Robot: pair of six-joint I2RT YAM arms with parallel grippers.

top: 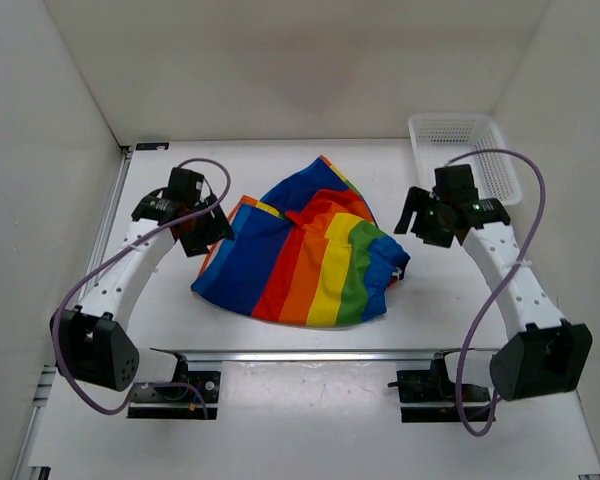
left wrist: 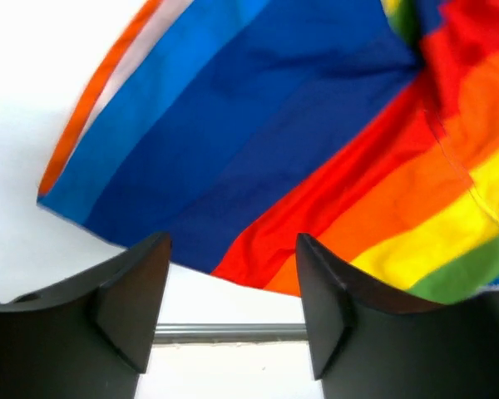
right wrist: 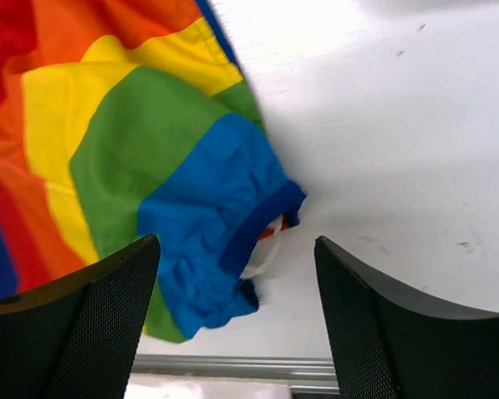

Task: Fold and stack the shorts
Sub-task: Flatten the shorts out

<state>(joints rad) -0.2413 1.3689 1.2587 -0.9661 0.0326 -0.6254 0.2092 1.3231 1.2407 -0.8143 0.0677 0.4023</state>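
Observation:
The rainbow-striped shorts lie loosely folded and rumpled in the middle of the white table. My left gripper hovers at their left edge, open and empty; in the left wrist view the blue and red stripes lie just beyond its fingers. My right gripper hovers at their right edge, open and empty; the right wrist view shows the blue elastic waistband corner between and beyond its fingers.
A white plastic mesh basket stands at the back right corner, behind the right arm. White walls close in the table at the back and sides. A metal rail runs along the near edge.

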